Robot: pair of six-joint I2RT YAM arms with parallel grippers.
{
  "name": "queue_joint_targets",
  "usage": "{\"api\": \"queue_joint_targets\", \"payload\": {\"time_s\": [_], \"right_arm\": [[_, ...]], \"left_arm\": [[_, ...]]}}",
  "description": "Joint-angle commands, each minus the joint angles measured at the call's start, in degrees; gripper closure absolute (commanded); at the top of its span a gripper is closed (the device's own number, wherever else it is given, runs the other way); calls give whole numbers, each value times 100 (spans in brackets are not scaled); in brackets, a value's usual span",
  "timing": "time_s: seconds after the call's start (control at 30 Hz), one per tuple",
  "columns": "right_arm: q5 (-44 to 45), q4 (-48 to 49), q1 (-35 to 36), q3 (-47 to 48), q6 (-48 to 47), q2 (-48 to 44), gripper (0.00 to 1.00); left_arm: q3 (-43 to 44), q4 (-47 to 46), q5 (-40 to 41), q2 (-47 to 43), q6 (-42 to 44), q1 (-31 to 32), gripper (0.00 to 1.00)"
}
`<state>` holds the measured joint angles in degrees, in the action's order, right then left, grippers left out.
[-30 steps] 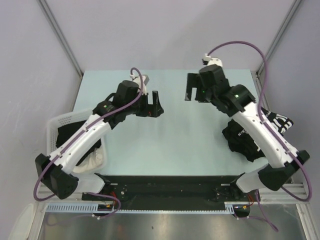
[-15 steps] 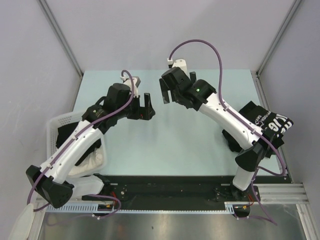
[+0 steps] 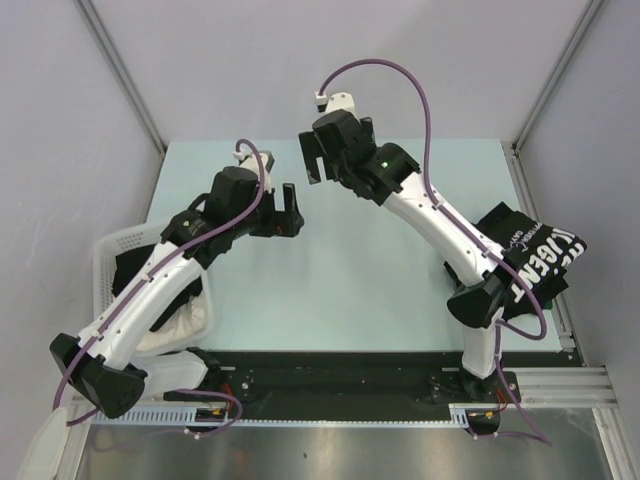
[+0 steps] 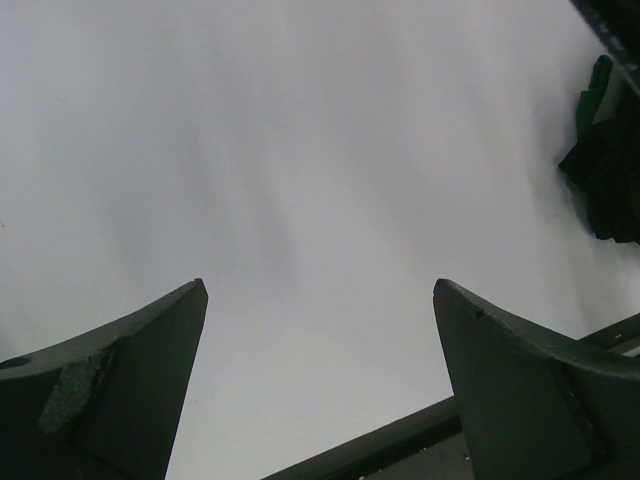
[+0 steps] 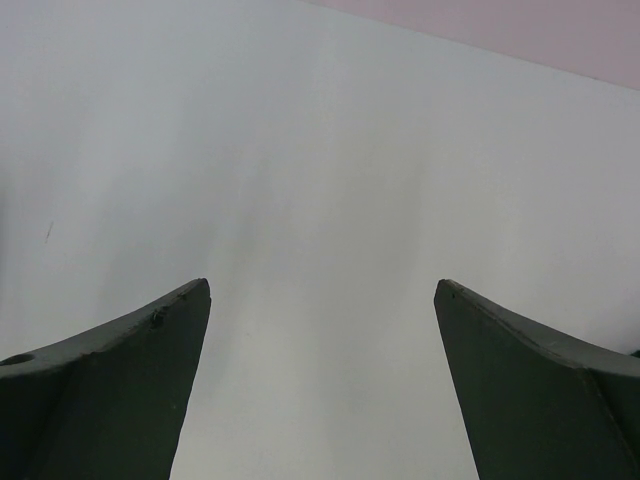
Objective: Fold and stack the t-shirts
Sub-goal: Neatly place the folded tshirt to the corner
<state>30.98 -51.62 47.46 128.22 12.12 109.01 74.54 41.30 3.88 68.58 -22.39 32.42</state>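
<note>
A pile of black t-shirts (image 3: pixel 536 252) with white lettering lies at the table's right edge, beside the right arm's elbow. Another black t-shirt (image 3: pixel 128 268) sits in the white lattice basket (image 3: pixel 104 252) on the left. My left gripper (image 3: pixel 289 212) hovers open over the bare table left of centre, nothing between its fingers (image 4: pixel 150 340). My right gripper (image 3: pixel 312 164) is open too, at the back of the table just above the left one. In both wrist views, the left gripper (image 4: pixel 320 285) and the right gripper (image 5: pixel 322 283) frame only pale tabletop.
A white cloth (image 3: pixel 187 320) hangs at the basket's near right corner. The pale table (image 3: pixel 340 280) is framed by grey walls and slanted metal posts (image 3: pixel 120 75). A black base rail (image 3: pixel 340 375) runs along the near edge. A dark shape (image 4: pixel 608 170) shows at the left wrist view's right edge.
The right arm has swung left across the back of the table, uncovering the lettered pile. The left gripper drifted slightly left. Both grippers stayed open.
</note>
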Motion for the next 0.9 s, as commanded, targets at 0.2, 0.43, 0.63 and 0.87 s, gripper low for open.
{"api": "queue_joint_targets", "payload": {"time_s": [0.2, 0.43, 0.63, 0.87], "right_arm": [[-321, 468, 26, 581, -412, 278, 0], [-620, 635, 44, 722, -368, 454, 0], [-602, 653, 70, 678, -351, 463, 0], [-524, 758, 70, 458, -359, 314, 0]], "left_arm": [[377, 63, 744, -160, 165, -140, 0], [394, 53, 904, -213, 174, -201, 0], [324, 115, 816, -169, 112, -202, 1], [184, 142, 877, -222, 104, -210, 0]]}}
